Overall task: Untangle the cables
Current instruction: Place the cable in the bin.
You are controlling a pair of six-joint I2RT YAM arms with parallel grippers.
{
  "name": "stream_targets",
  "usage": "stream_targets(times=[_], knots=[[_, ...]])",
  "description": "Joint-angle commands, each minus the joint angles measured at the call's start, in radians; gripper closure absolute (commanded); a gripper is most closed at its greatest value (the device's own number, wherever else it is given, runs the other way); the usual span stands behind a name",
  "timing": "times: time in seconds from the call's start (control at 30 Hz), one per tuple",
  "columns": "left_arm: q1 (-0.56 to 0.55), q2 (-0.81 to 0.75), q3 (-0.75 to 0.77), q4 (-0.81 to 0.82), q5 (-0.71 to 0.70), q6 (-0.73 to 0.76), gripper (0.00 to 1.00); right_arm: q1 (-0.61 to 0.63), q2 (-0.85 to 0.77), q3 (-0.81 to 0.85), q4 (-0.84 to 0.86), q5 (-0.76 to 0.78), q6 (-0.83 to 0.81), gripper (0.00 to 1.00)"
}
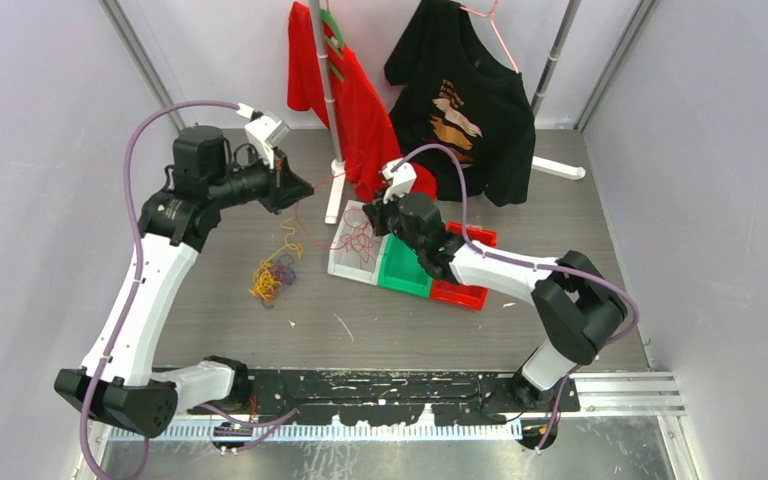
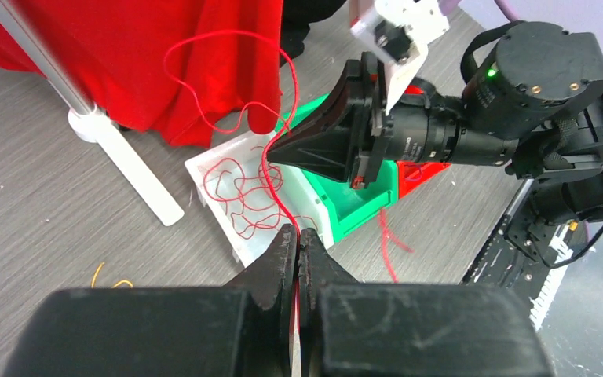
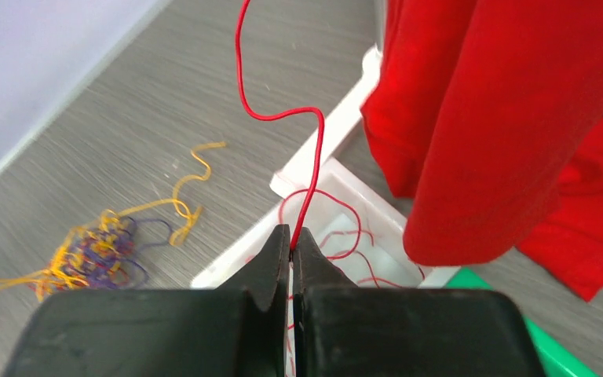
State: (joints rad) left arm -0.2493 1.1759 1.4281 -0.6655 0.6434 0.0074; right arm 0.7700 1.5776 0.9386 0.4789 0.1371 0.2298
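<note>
We look down on the whole table (image 1: 410, 330) from above behind the arms, while close wrist views over the left gripper (image 2: 297, 239) and right gripper (image 3: 290, 236) share the white bin (image 2: 212, 177).

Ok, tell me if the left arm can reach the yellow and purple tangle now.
Probably yes: the tangle lies uncovered near it. But the left gripper is shut on a red cable, which it must release first.

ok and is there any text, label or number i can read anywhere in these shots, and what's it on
No text here can be read.
Black t-shirt: an orange print with what may be lettering above it, too small to read.
Right arm's wrist barrel: small white markings, too blurred to read.
</note>
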Motion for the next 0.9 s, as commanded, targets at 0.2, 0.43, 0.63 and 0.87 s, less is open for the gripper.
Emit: stream_targets(times=[0.2,0.43,0.63,0.87], knots=[[-0.081,0.063,-0.056,0.136,-0.223,0.028,1.0,-0.009,0.048,0.036,-0.14,0.015,0.02,0.61],[-0.085,0.149,0.009,0.146,-0.296,0.038,1.0,-0.013,-0.073,0.044,-0.302,0.017,0.018,0.42],[-0.109,0.212,0.038,0.129,-0.268,0.015,1.0,-0.033,-0.199,-0.016,-0.336,0.009,0.037,0.41],[-0.185,0.295,0.031,0.129,-0.313,0.029,1.0,-0.075,-0.298,-0.071,-0.273,-0.086,0.116,0.41]])
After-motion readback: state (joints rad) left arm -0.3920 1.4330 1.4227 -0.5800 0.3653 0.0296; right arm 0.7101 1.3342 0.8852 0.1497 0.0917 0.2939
